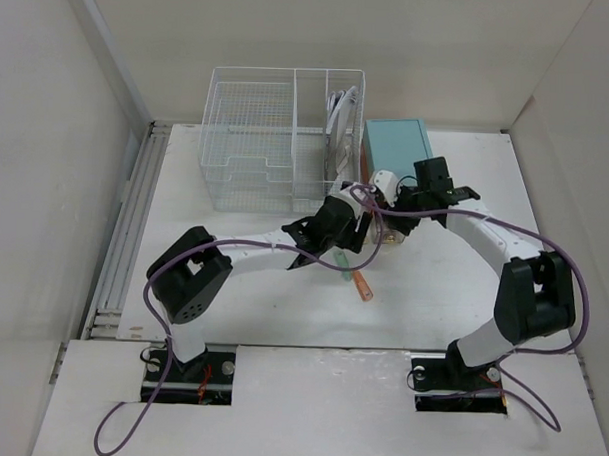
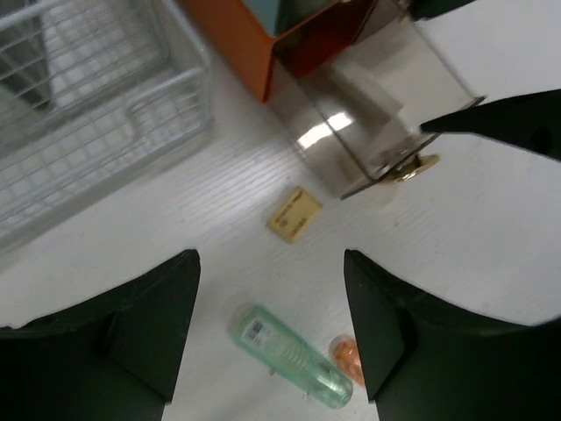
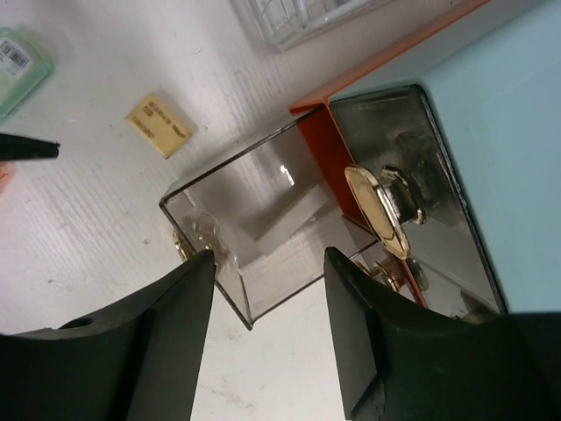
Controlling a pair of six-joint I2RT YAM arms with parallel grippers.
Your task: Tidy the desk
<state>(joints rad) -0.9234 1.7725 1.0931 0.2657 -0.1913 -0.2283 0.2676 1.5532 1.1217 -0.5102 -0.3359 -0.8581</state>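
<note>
Left pincer and right pincer both hang released. The left should settle squarely astride the small yellow block on the surface, probably bound for the open drawer.

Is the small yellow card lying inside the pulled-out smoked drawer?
No, the yellow card lies on the bare desk, apart from the smoked drawer.

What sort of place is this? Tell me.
Probably a robot test cell: white walls enclose the desk, left arm and right arm bolted at its edge, plus wire basket, teal drawer box.
</note>
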